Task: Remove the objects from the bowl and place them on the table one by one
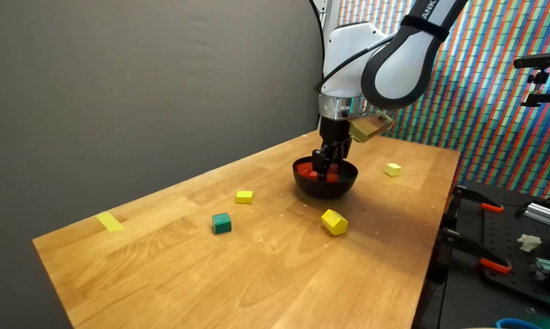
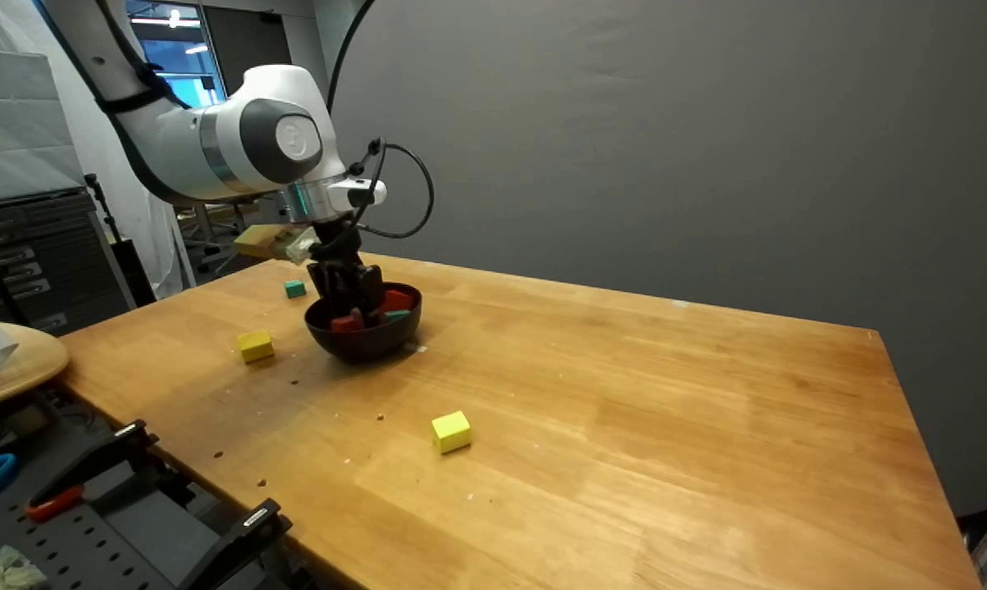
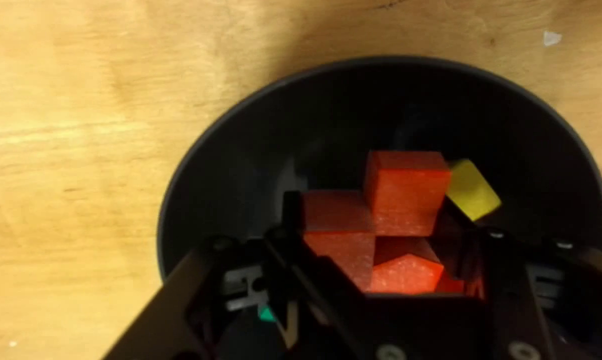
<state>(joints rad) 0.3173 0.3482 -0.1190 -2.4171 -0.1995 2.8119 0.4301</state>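
Gripper (image 3: 378, 215) is in the bowl (image 1: 325, 189), jaws either side of some red blocks (image 3: 408, 202), can't tell if it's clamped. Yellow block (image 3: 472, 190) and green bit (image 2: 397, 315) in there too. On the surface (image 1: 302, 283) in an exterior view: green cube (image 1: 222, 223) and yellow brick (image 1: 244, 197) left, yellow chunk (image 1: 335, 222) near, yellow cube (image 1: 393, 170) far right. Maybe half done, reds to go.

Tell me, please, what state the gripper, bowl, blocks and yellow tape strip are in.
Bowl: upright on the table, not yet emptied
Red blocks: clustered in the bowl
Gripper: down in the bowl, red blocks between its jaws; grip unclear
Yellow block inside: beside a red one
Green block inside: partly hidden
Three yellow blocks: apart, on the table
Outer green block: loose on the table
Yellow tape strip: flat on the table
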